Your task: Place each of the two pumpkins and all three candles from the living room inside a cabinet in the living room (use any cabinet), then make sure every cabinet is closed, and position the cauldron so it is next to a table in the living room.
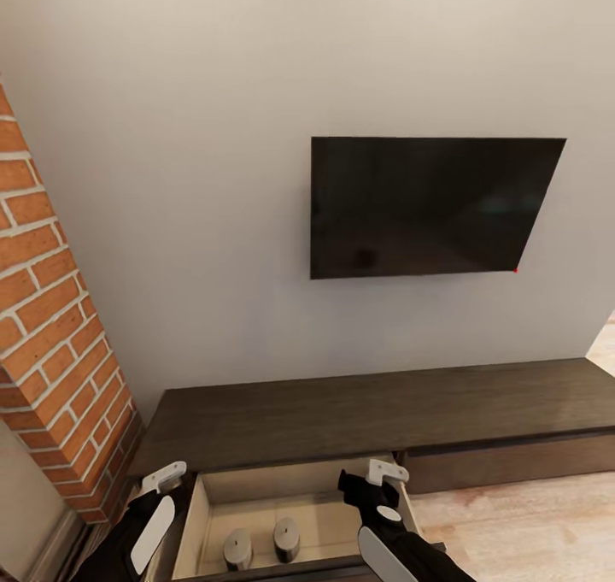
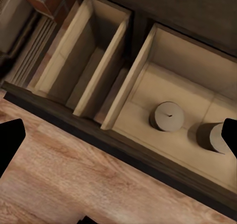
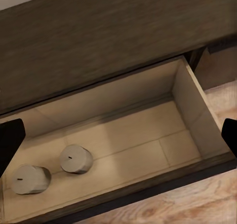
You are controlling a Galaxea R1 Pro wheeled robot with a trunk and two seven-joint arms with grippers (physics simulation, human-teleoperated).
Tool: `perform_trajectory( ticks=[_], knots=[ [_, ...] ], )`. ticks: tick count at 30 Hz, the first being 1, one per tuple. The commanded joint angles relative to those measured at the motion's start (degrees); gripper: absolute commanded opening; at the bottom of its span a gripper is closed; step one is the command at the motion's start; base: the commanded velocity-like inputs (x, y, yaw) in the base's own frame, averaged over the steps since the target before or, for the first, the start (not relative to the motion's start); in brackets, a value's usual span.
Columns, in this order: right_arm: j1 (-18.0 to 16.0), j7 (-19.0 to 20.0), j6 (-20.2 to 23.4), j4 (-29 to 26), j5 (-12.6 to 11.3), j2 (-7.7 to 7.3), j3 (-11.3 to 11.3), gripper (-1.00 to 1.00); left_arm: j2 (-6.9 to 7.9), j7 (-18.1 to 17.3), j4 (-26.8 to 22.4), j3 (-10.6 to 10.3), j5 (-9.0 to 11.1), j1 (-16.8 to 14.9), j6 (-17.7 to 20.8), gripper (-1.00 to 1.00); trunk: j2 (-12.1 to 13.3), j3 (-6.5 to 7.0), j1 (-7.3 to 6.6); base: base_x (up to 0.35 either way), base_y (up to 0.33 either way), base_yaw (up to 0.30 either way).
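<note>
Candles (image 3: 75, 159), two, stand near the open cabinet (image 1: 367, 411) drawer's front-left corner: rigid, light, smooth; grasp across the sides. Left gripper (image 2: 118, 135) and right gripper (image 3: 118, 135) spread, empty.

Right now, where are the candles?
Two candles stand side by side in the open drawer of the cabinet, at its left half in the head view, below the TV.

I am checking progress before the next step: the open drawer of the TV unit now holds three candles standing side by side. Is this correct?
Not quite: the open drawer of the TV unit holds two candles, not three. The right wrist view shows one candle and a second candle standing side by side on the pale drawer floor; the head view agrees.
</note>
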Motion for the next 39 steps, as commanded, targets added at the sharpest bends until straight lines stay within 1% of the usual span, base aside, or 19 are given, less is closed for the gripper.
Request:
perform_trajectory(
  ticks=[1,13,28,33,34,39],
  knots=[
    [-0.1,-0.4,-0.3,-0.1,-0.3,-0.06,0.3,1.00,-0.02,0.4,-0.1,0.0,0.5,0.0,0.2,1.00,-0.1,-0.08,0.01,0.000,0.000,0.134],
    [-0.1,-0.4,-0.7,0.0,-0.4,0.01,0.3,1.00,0.07,0.4,-0.1,-0.4,0.5,0.1,0.1,1.00,-0.1,0.14,0.01,0.000,0.000,0.251],
    [-0.1,-0.4,-0.7,0.0,-0.4,0.01,0.4,1.00,0.12,0.4,-0.1,-0.4,0.5,0.1,0.0,1.00,-0.1,0.47,0.01,-0.044,0.000,0.270],
    [-0.1,-0.4,-0.7,-0.1,-0.1,0.01,0.4,1.00,0.17,0.4,-0.1,-0.4,0.5,0.1,0.0,1.00,-0.1,0.48,0.01,-0.001,0.000,0.071],
    [-0.1,-0.3,-0.7,-0.1,0.4,0.01,0.4,1.00,0.27,0.4,-0.1,-0.4,0.5,0.1,0.0,1.00,-0.1,0.48,0.01,0.000,0.000,0.005],
    [-0.1,-0.4,-0.7,-0.1,0.4,-0.11,0.4,1.00,0.25,0.4,-0.1,-0.4,0.5,0.1,0.0,1.00,-0.1,0.49,0.01,0.000,0.000,0.002]
  ],
)
